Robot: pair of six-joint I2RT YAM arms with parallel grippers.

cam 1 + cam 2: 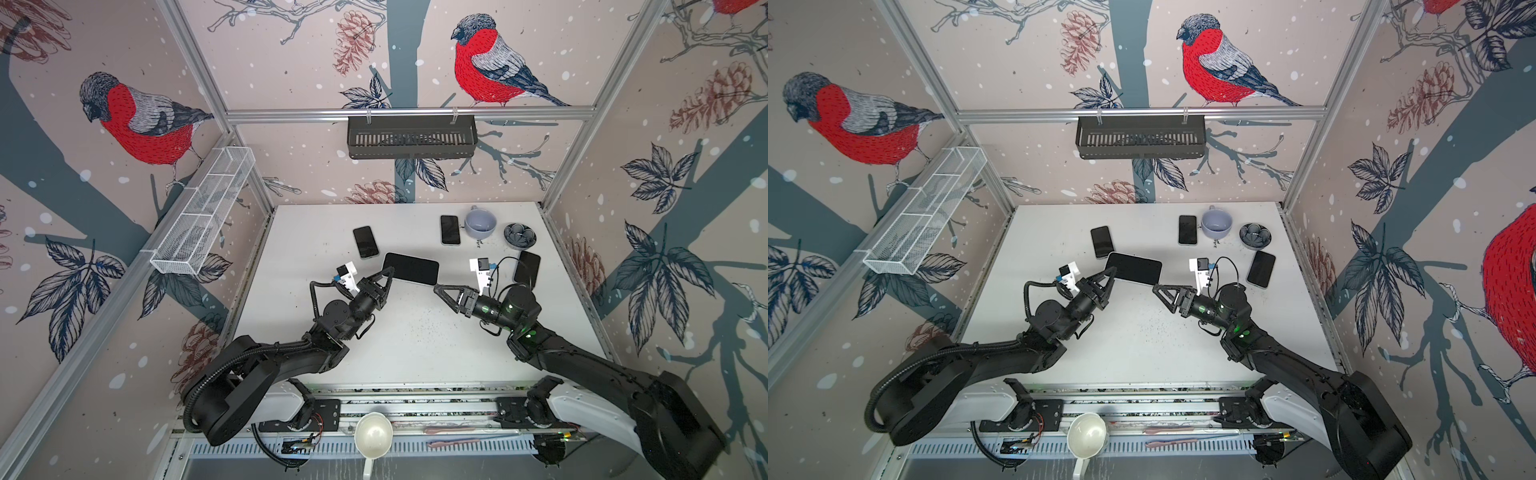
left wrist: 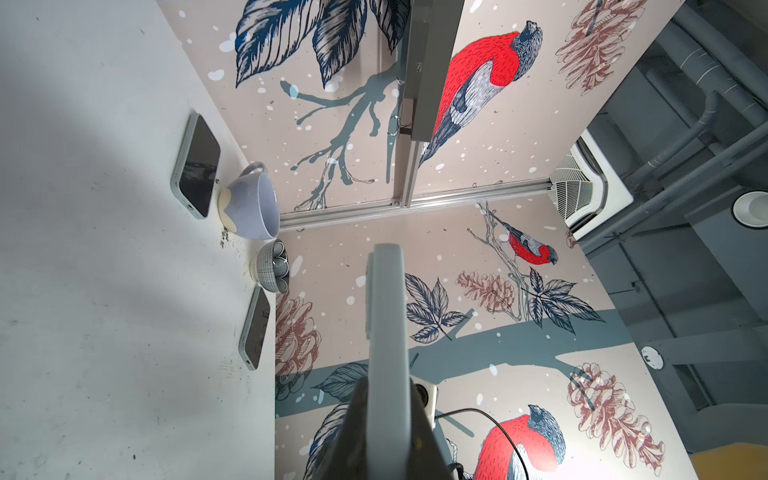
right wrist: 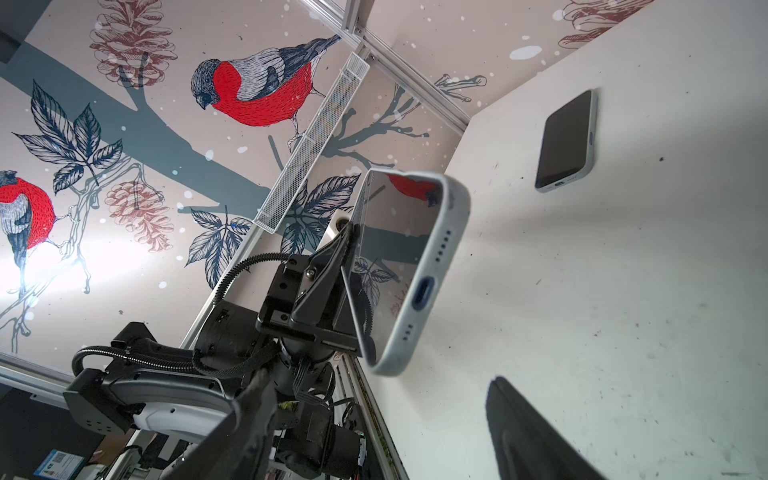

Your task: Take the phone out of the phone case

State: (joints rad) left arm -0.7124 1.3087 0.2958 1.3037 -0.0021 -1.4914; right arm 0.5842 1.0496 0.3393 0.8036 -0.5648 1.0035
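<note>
Evidently the left jaws pinch the cased phone (image 1: 410, 268) aloft mid-frame so the right jaws, spread and empty, can reach its free end.

I count four phones (image 1: 410, 269) in here. There's one lilac cup (image 1: 480, 224), one small patterned bowl (image 1: 519, 235) and one white scoop (image 1: 373, 436). Two baskets hang up, a white mesh basket (image 1: 203, 212) and a black basket (image 1: 411, 137), and there are two robot arms (image 1: 291, 353).
</note>
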